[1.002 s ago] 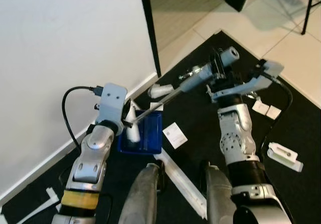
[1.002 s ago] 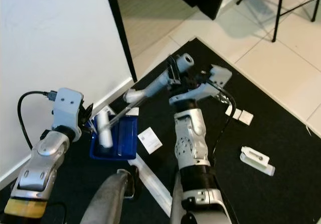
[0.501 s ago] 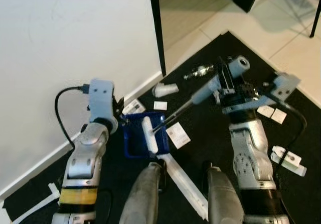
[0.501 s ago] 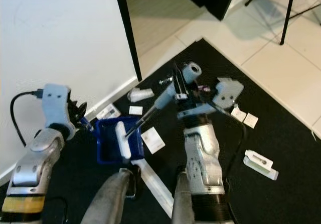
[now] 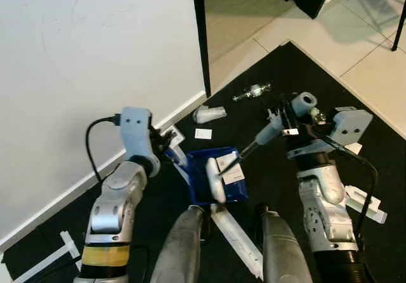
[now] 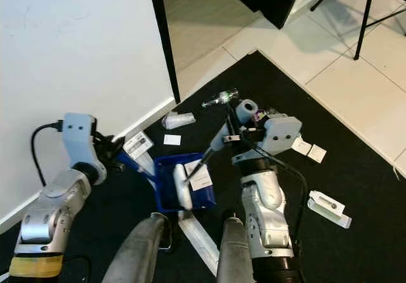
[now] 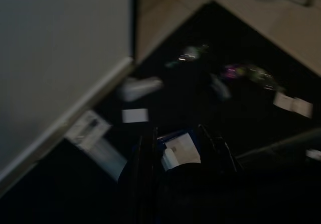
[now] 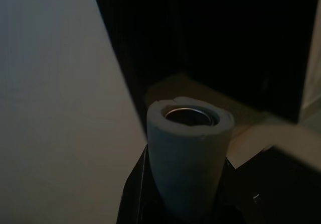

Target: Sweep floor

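Note:
A blue dustpan (image 5: 219, 180) lies on the black mat (image 5: 298, 70) just ahead of my legs. My left gripper (image 5: 165, 150) is shut on its blue handle, close to the white wall. In the pan lie a white card (image 5: 230, 168) and the brush's white head (image 5: 213, 179). The brush's thin rod runs up and right to a grey foam handle (image 5: 287, 115), and my right gripper (image 5: 283, 123) is shut on that handle. In the right wrist view the grey handle (image 8: 189, 148) stands end-on between the dark fingers. In the left wrist view the pan (image 7: 176, 148) and its card are blurred.
Litter on the mat: a white tube (image 5: 209, 113), a small white card (image 5: 203, 133), a clear bottle (image 5: 251, 92), a label (image 5: 170, 132) by the skirting, a long white strip (image 5: 236, 233) between my legs, and white plastic pieces (image 5: 365, 200) on the right. A black post (image 5: 200, 42) stands at the wall's end.
The left gripper has slid the dustpan to the right, and the brush head has moved with it. The white card that lay on the mat beside the pan now lies in it.

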`<state>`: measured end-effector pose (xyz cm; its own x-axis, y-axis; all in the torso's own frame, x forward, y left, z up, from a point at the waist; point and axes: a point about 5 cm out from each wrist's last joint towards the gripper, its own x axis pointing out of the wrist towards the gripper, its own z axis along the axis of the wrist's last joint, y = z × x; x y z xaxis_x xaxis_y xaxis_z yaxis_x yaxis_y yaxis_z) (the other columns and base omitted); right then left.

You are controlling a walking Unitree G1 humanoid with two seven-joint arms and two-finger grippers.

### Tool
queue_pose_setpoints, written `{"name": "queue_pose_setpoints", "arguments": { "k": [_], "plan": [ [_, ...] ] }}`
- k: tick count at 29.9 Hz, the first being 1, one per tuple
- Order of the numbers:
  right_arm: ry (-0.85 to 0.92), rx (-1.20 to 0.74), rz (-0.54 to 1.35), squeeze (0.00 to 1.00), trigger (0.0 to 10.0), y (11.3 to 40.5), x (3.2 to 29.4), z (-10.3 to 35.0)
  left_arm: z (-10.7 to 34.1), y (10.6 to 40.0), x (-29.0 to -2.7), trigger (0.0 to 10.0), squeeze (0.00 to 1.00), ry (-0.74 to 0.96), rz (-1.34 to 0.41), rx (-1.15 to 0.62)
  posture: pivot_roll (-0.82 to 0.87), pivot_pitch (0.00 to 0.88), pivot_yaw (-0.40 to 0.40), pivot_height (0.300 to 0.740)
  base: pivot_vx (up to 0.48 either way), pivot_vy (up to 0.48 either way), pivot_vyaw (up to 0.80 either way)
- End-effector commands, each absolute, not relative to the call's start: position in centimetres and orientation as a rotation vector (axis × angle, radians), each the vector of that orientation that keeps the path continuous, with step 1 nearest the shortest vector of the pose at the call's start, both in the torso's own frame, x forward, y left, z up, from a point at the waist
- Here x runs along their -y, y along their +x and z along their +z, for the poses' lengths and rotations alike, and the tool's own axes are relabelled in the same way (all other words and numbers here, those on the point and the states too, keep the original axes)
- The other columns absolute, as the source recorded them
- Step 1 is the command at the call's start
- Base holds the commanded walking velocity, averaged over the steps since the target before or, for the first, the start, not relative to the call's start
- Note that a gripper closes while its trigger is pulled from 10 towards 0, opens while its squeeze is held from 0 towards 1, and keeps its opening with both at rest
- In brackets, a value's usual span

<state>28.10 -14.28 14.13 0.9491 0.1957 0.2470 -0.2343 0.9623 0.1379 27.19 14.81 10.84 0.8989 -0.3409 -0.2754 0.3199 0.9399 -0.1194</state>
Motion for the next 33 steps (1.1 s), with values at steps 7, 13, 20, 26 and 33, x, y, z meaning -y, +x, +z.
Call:
{"name": "queue_pose_setpoints", "arguments": {
  "k": [7,13,20,26,33],
  "plan": [
    [0.02,0.292,0.161,0.0,10.0,28.3,17.3,15.4,8.4,26.3,-13.1,10.0,0.0,-0.07,-0.419,-0.4,0.01,0.306,0.05,0.74,0.0,0.0,0.0],
    [-0.012,0.351,0.187,0.0,10.0,28.2,17.6,17.0,8.2,26.6,-13.4,10.0,0.0,-0.031,-0.379,-0.398,0.0,0.303,0.05,0.74,0.0,0.0,0.0],
    [0.139,0.484,0.279,0.0,10.0,27.9,17.1,21.6,7.8,27.3,-14.0,10.0,0.0,-0.029,-0.303,-0.409,0.0,0.299,0.051,0.74,0.0,0.0,0.0],
    [0.369,0.671,0.296,0.0,10.0,27.5,17.9,27.0,7.5,27.5,-13.2,10.0,0.0,-0.053,-0.324,-0.419,-0.03,0.298,0.052,0.74,0.0,0.0,0.0],
    [0.19,0.555,0.313,0.0,10.0,27.3,19.1,24.7,7.4,27.4,-12.6,10.0,0.0,-0.06,-0.341,-0.42,-0.03,0.301,0.047,0.74,0.0,0.0,0.0]
  ]
}}
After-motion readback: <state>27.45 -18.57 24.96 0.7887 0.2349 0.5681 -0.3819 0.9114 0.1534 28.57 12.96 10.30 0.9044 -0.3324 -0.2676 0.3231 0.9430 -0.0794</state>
